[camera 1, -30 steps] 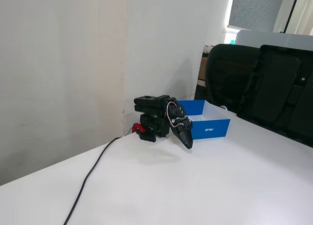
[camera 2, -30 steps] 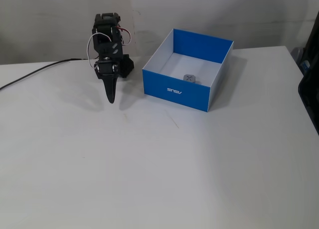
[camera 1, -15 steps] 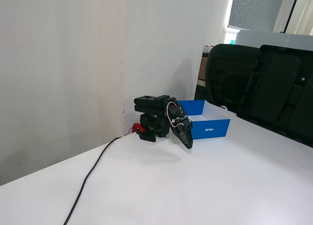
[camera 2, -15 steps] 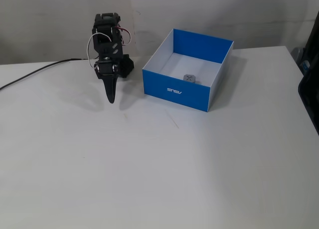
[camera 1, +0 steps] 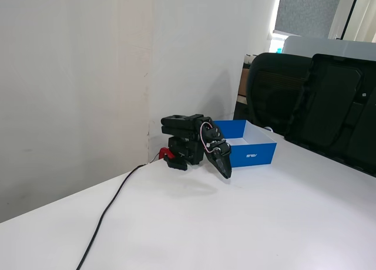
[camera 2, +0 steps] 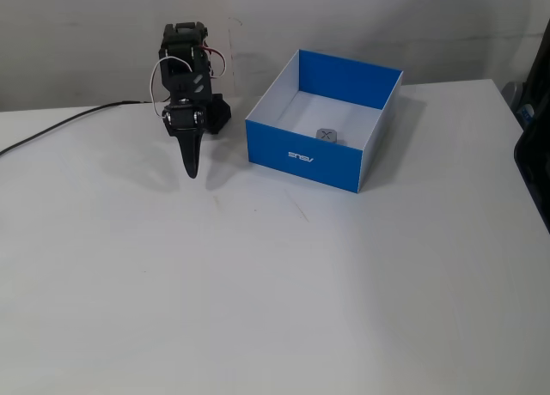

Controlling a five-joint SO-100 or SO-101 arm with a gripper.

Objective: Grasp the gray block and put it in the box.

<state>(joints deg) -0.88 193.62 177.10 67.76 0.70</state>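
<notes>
The blue box (camera 2: 302,157) with a white inside stands on the white table, to the right of the arm in both fixed views (camera 1: 254,155). The gray block (camera 2: 326,136) lies on the box's white floor near its front wall; in a fixed view from the side the wall hides it. My gripper (camera 2: 191,170) hangs folded down in front of the arm's base, left of the box, tips pointing at the table. It also shows in a fixed view (camera 1: 226,173). The jaws are together and hold nothing.
A black cable (camera 2: 60,124) runs left from the arm's base across the table (camera 1: 106,214). Black chairs (camera 1: 317,105) stand behind the table's far edge. A wall is close behind the arm.
</notes>
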